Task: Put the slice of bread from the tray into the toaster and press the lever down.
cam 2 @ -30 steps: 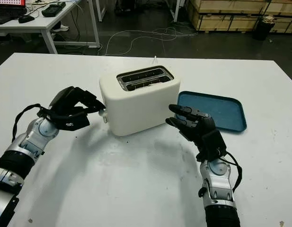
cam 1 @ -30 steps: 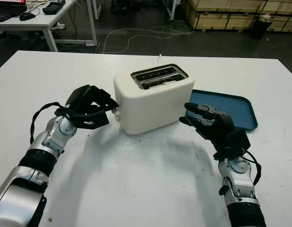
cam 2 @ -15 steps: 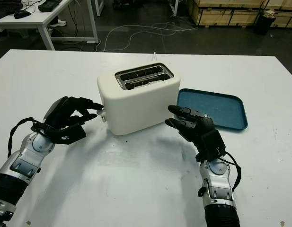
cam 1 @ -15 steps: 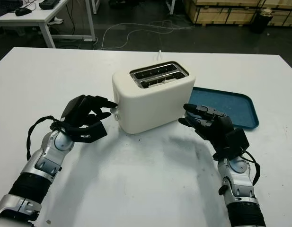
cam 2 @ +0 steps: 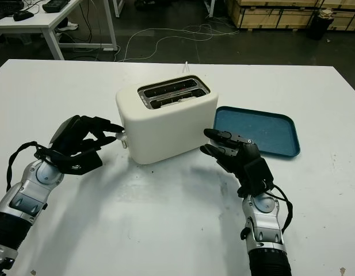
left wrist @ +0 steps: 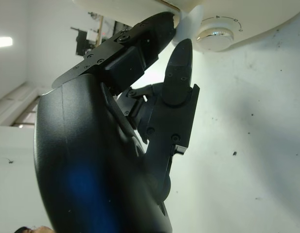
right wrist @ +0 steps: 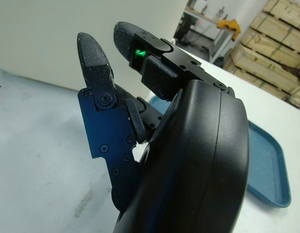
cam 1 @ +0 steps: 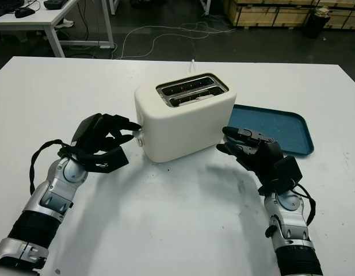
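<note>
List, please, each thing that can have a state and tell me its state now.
toaster: upright on the table, bread sunk in the nearer slot, farther slot looks empty.
lever: low on the toaster's end, left fingertips at it.
tray: flat on the table, no bread on it.
left hand: fingers curled, tips at the lever.
right hand: open, near the toaster's other end, holding nothing.
</note>
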